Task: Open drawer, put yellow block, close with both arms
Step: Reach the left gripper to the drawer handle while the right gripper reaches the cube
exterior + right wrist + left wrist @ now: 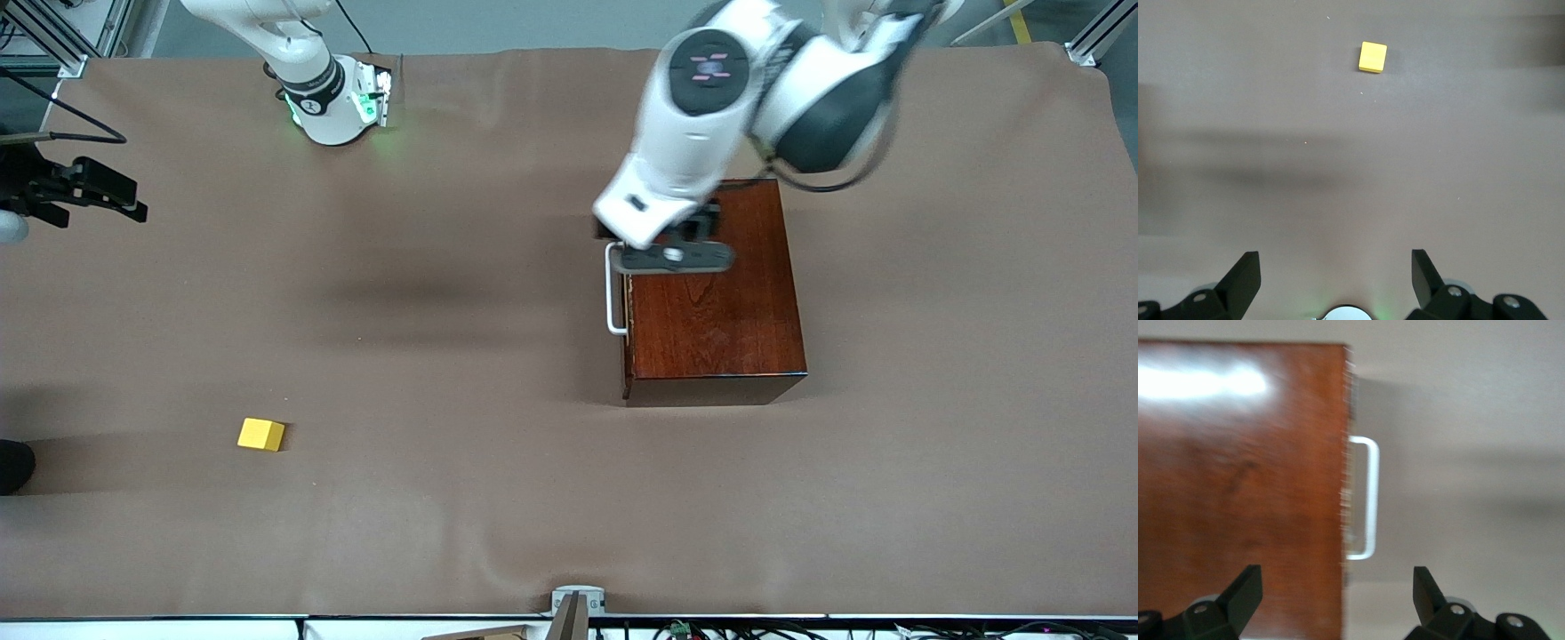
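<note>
The dark reddish-brown wooden box (720, 302) stands toward the left arm's end of the table. Its drawer is shut, and its white bar handle (613, 293) faces the right arm's end. My left gripper (673, 257) is open and empty over the box's top edge above the handle. In the left wrist view the box top (1238, 487) and handle (1369, 497) lie ahead of the left gripper (1336, 593). The yellow block (260, 434) lies on the cloth toward the right arm's end. My right gripper (116, 197) waits open above the table's edge there. In the right wrist view the right gripper (1336, 273) is well short of the block (1373, 57).
A brown cloth (462, 373) covers the whole table. The right arm's green-lit base (333, 102) stands at the table's edge farthest from the front camera. A small metal bracket (576, 600) sits at the edge nearest that camera.
</note>
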